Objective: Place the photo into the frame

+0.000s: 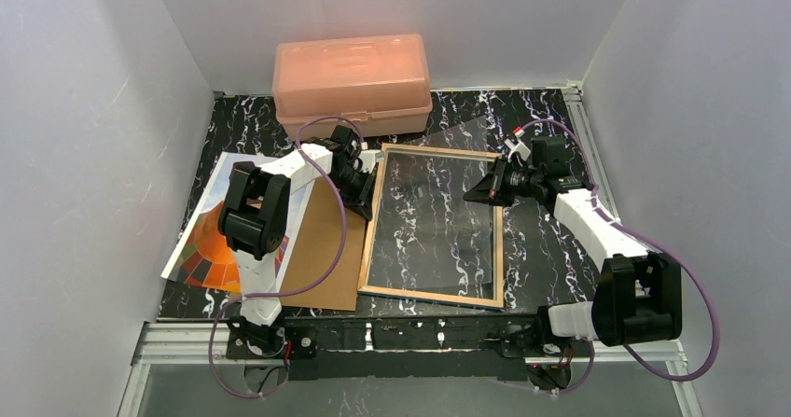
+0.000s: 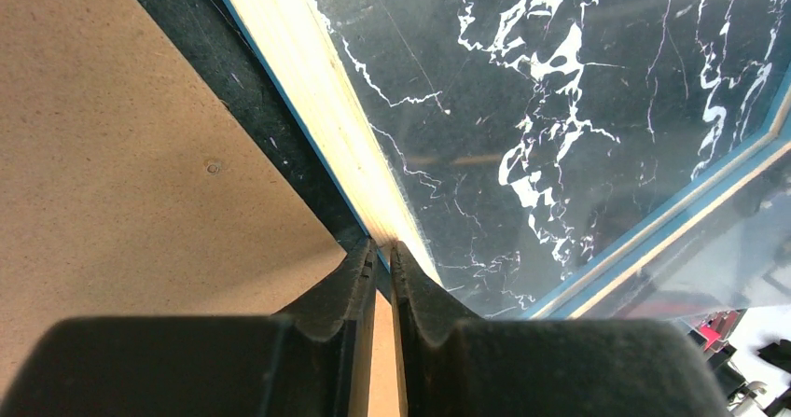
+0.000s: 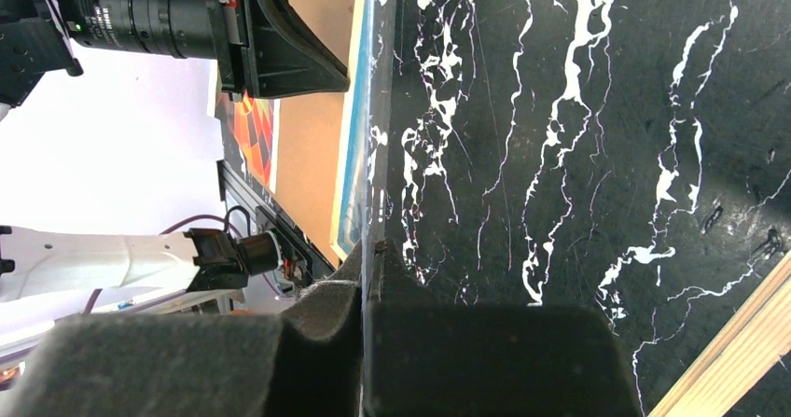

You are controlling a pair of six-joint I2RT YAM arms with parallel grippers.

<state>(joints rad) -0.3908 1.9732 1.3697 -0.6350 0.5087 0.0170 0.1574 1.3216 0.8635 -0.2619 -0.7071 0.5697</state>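
top external: frame (image 1: 431, 294), wood back up, blue rim under, clear pane; left gripper (image 1: 367, 187) pinches its left rim, right gripper (image 1: 478, 191) clamps the pane's edge.

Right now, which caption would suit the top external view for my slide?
Left gripper pinches the frame, right gripper grips the glass pane; the photo lies beside the backing board.

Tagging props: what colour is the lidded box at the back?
The box is peach-pink, clearest in the top external view.
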